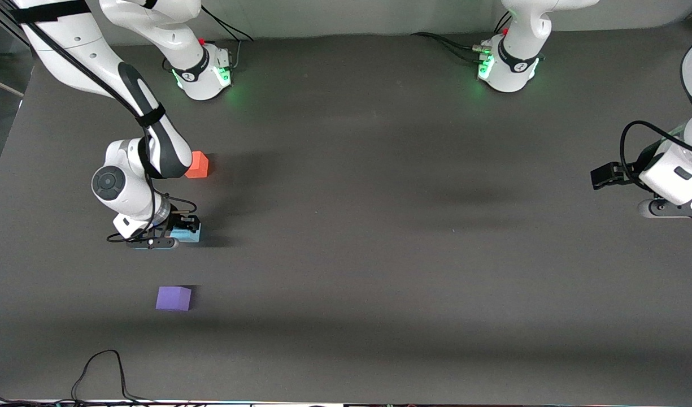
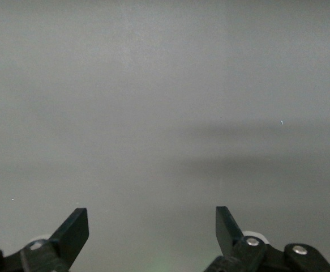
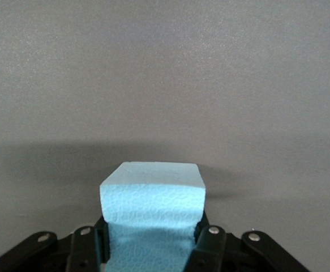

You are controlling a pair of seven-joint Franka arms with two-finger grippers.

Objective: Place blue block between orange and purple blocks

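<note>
Blue block [image 3: 152, 195] being released by right gripper [image 3: 152, 241].
It is being let go between orange block [image 1: 197, 164] and purple block [image 1: 174, 298]; left gripper [image 2: 152, 229] waits, fingers apart.

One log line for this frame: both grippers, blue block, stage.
right gripper letting go of blue block, between orange block and purple block | left gripper open, waiting | stage: placing, releasing

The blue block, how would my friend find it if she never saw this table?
Start at the right arm's end of the dark table. Three small cubes sit there in a row: the orange block farthest from the front camera, the purple block nearest. The blue block is between them, the only one being released by the right gripper.
</note>
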